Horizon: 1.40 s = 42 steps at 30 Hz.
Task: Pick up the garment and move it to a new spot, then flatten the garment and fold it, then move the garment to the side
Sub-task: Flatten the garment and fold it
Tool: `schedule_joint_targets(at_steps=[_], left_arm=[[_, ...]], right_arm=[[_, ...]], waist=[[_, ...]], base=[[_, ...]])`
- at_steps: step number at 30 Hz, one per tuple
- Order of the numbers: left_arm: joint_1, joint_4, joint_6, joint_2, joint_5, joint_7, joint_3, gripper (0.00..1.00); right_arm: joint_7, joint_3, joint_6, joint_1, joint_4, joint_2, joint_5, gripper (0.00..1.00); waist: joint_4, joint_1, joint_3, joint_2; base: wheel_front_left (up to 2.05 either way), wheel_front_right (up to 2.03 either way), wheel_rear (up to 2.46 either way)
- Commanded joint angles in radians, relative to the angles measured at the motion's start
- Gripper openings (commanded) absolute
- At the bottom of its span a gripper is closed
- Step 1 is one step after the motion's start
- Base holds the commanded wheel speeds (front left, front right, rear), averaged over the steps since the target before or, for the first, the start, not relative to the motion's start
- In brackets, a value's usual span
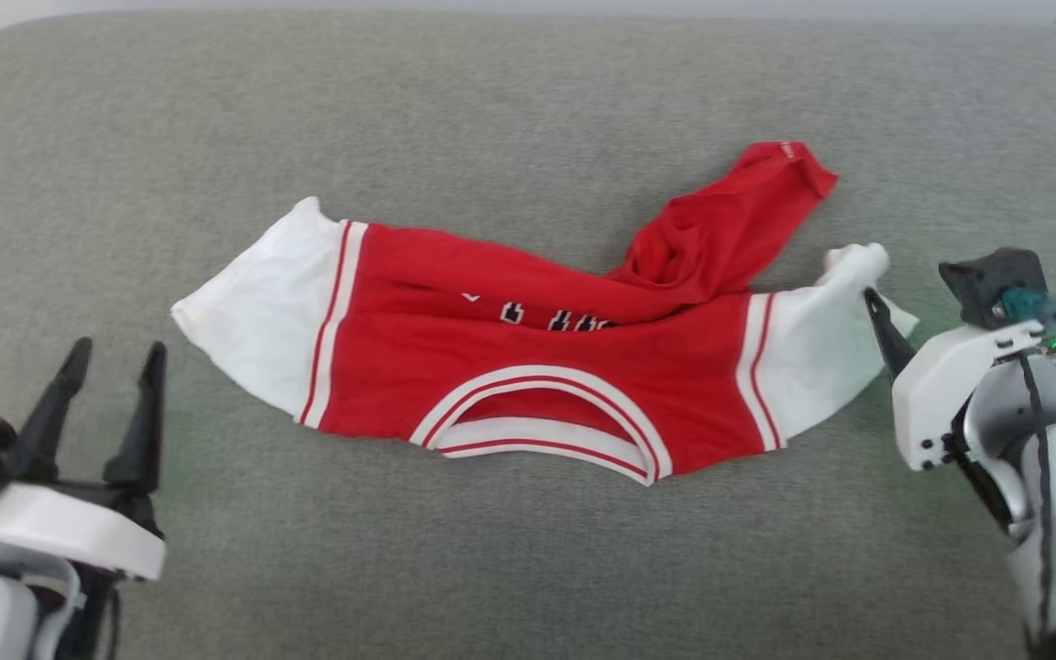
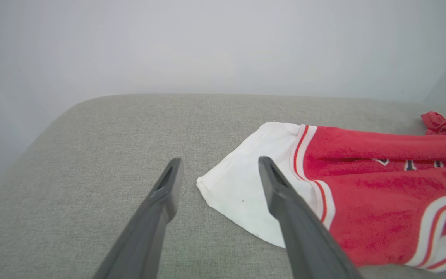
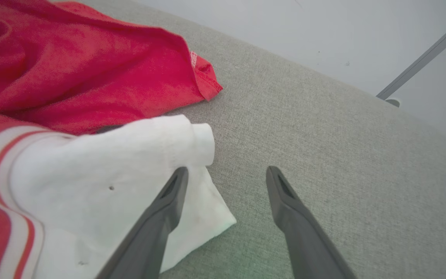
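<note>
Garment (image 1: 528,367) lying collar-near on grey cushion (image 1: 528,110), 2 sleeves out, red hem bunched over lettering toward far right. Flattening step, seemingly. Left gripper (image 1: 118,346) splayed, empty, near left sleeve; right gripper (image 3: 226,170) splayed at curled right cuff. Next: pinch right cuff, draw flat. Obstacle: that fold.

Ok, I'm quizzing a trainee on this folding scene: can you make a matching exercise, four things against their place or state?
Things:
1. left gripper
2. right gripper
3. striped neckline
4. red hem corner

Place or state:
A. flipped up, pointing away from the robot
B. open, one finger over the crumpled white sleeve
C. on the shirt edge nearest the robot
D. open, apart from the flat white sleeve

Pairs: 1-D, 2-B, 3-C, 4-A
</note>
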Motion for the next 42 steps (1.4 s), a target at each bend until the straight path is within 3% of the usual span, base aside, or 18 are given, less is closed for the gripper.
schedule_joint_targets(at_steps=[1,2,3,5,8,15,16,17,18,25,30,34,39,40,41,42], left_arm=[[0.022,-0.021,0.003,-0.020,0.026,-0.002,0.022,1.00],[0.055,-0.062,0.003,-0.063,0.071,-0.002,0.060,1.00],[0.055,-0.062,0.003,-0.063,0.071,-0.002,0.060,1.00],[0.091,-0.109,0.003,-0.106,0.106,-0.002,0.083,1.00],[0.109,-0.135,0.003,-0.128,0.123,-0.002,0.089,1.00],[0.093,-0.183,0.003,-0.168,0.136,-0.002,0.110,1.00],[0.094,-0.187,0.003,-0.174,0.135,-0.002,0.111,1.00],[0.096,-0.189,0.003,-0.178,0.132,-0.002,0.110,1.00],[0.098,-0.189,0.003,-0.180,0.132,-0.002,0.107,1.00],[0.098,-0.192,0.003,-0.174,0.130,-0.002,0.106,1.00],[0.105,-0.206,0.003,-0.160,0.136,-0.002,0.116,1.00],[0.107,-0.220,0.003,-0.148,0.133,-0.002,0.109,1.00],[0.097,-0.232,0.003,-0.115,0.123,-0.002,0.081,1.00],[0.093,-0.235,0.003,-0.104,0.125,-0.002,0.075,1.00],[0.088,-0.239,0.003,-0.091,0.128,-0.002,0.067,1.00],[0.083,-0.244,0.003,-0.073,0.130,-0.002,0.052,1.00]], right_arm=[[0.041,0.017,0.000,-0.012,-0.010,-0.013,0.018,1.00],[0.140,0.041,0.000,-0.018,-0.033,-0.064,0.057,1.00],[0.140,0.041,0.000,-0.018,-0.033,-0.064,0.057,1.00],[0.281,0.065,0.000,-0.019,-0.076,-0.117,0.116,1.00],[0.408,0.067,0.000,-0.015,-0.118,-0.165,0.162,1.00],[0.575,0.070,0.000,-0.014,-0.171,-0.203,0.222,0.99],[0.585,0.071,0.000,-0.011,-0.176,-0.200,0.226,0.75],[0.596,0.070,0.000,-0.006,-0.179,-0.193,0.235,0.04],[0.602,0.071,0.000,-0.002,-0.181,-0.193,0.234,0.00],[0.587,0.003,-0.001,0.014,-0.206,-0.194,0.214,0.00],[0.557,-0.135,-0.001,0.038,-0.239,-0.189,0.161,0.00],[0.553,-0.227,-0.001,0.070,-0.260,-0.166,0.127,0.00],[0.528,-0.255,-0.001,0.092,-0.259,-0.120,0.106,0.00],[0.515,-0.260,-0.001,0.090,-0.261,-0.110,0.102,0.25],[0.499,-0.269,-0.001,0.087,-0.262,-0.099,0.095,0.94],[0.481,-0.279,-0.001,0.084,-0.262,-0.085,0.091,1.00]], waist=[[0.014,0.0000,0.007,-0.0001],[0.029,0.0000,0.016,-0.0001],[0.029,0.0000,0.016,-0.0001],[0.047,0.0000,0.029,-0.0001],[0.062,0.0000,0.044,-0.0001],[0.090,0.0000,0.081,-0.0001],[0.092,0.0000,0.083,-0.0001],[0.093,0.0000,0.085,-0.0001],[0.093,0.0000,0.087,-0.0001],[0.079,0.0000,0.083,-0.0001],[0.057,0.0000,0.081,-0.0001],[0.040,0.0000,0.087,-0.0001],[0.026,0.0000,0.096,-0.0001],[0.023,0.0000,0.096,-0.0001],[0.020,0.0000,0.096,-0.0001],[0.018,0.0000,0.095,-0.0001]], base=[[0.00,0.00,0.00],[0.00,0.00,0.00],[0.00,0.00,0.00],[0.00,0.00,0.00],[0.00,0.00,0.00],[0.00,0.00,0.00],[0.00,0.00,0.00],[0.00,0.00,0.00],[0.00,0.00,0.00],[0.00,0.00,0.00],[0.00,0.00,0.00],[0.00,0.00,0.00],[0.00,0.00,0.00],[0.00,0.00,0.00],[0.00,0.00,0.00],[0.00,0.00,0.00]])
